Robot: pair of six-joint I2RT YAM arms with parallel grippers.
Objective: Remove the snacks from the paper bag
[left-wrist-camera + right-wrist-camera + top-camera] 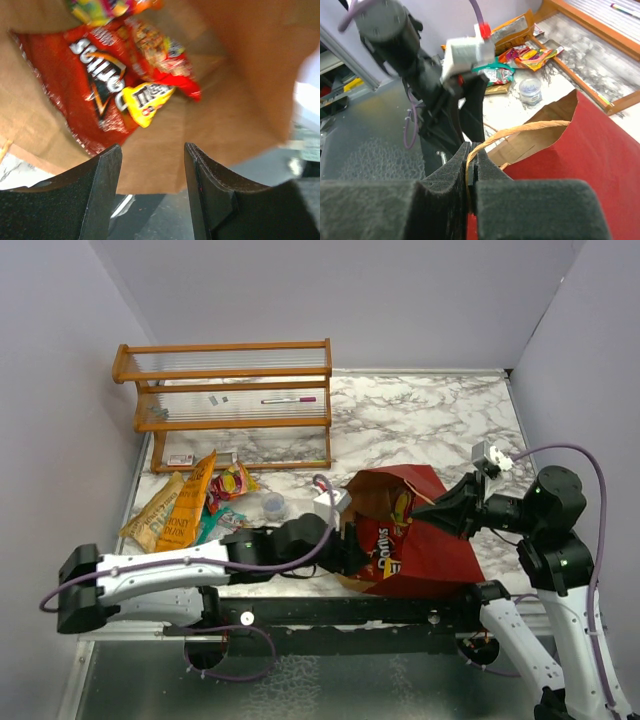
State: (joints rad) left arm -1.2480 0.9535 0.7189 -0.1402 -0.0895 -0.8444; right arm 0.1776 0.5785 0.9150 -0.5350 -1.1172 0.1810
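**Snacks point(95, 85) in the paper bag point(240, 75)**

Several are revealed by the left wrist view, past the parted left claw point(152, 150); several from above too. The right claw point(471, 150) is shown clamped on the handle point(520, 131) by the right wrist view.

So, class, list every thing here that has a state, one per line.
left tool: open, at bag mouth.
right tool: shut on handle.
paper bag: on its side, mouth open.
Doritos packet: inside bag.
loose snacks: outside bag.
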